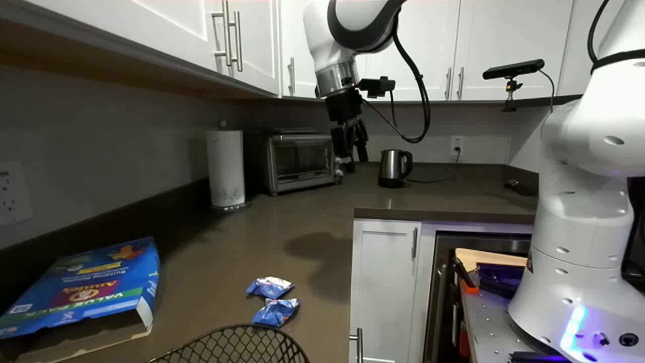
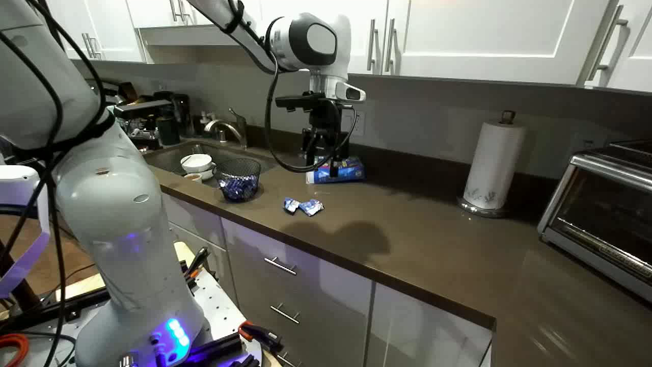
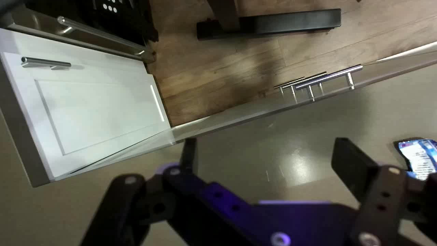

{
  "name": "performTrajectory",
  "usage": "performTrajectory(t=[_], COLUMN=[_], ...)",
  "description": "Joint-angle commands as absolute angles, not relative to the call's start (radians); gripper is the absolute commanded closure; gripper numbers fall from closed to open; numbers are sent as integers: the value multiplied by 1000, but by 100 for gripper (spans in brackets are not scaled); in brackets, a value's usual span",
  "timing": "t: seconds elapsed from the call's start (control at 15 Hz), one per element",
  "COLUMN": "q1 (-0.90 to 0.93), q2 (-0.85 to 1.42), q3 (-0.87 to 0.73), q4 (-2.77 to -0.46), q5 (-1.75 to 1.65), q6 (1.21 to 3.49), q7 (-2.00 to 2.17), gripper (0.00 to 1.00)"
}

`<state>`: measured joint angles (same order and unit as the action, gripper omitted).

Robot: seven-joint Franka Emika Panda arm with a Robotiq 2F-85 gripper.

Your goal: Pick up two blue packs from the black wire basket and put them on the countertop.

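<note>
Countertop (image 1: 262, 242): dark brown-grey, L-shaped, its front edge turning at an inner corner above white cabinet fronts (image 1: 385, 282). Blue pack (image 1: 270, 287): crinkled, white-marked, lying on the countertop between the front and back edges, nearer the front. Second blue pack (image 1: 276, 312): like kind, on the countertop just beside the first; whether the two touch cannot be told. Black wire basket (image 2: 238, 167): round, upright, on the countertop close to the front edge, just beside the sink (image 2: 168, 155); blue wrappers (image 2: 239, 188) show through its lower mesh; in an exterior view only part of its rim and wall is in frame. Gripper (image 3: 266, 150): black, pointing down, hanging above the countertop, apart from both packs; fingers (image 3: 351, 164) spread wide, with bare countertop seen between them in the wrist view; a pack lies partly in frame at the right there, which of the two cannot be told. Arm (image 2: 127, 214): white, jointed, reaching over the front edge. Flat blue box (image 1: 101, 282): colourful print, by the back edge. Paper towel roll (image 2: 494, 163): white, upright, near the back edge. Toaster oven (image 1: 305, 156): steel-framed, towards the back corner. Kettle (image 1: 390, 169): steel and black, upright, on the leg past the inner corner. White bowls (image 2: 196, 163): in the sink.
</note>
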<state>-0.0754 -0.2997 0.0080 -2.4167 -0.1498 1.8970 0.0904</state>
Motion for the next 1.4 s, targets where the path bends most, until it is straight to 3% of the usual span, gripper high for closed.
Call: performTrajectory(t=[0.0,0.6,1.33], q1=[-66,-56,219], q2=[-299,-302,-296], q3=[-1,8,272], q4=[-2416,-2425,-2517], q5=[-152,-152,-201], q6=[1895,1903,2080], q7=[93,93,107], gripper=[0,0,0])
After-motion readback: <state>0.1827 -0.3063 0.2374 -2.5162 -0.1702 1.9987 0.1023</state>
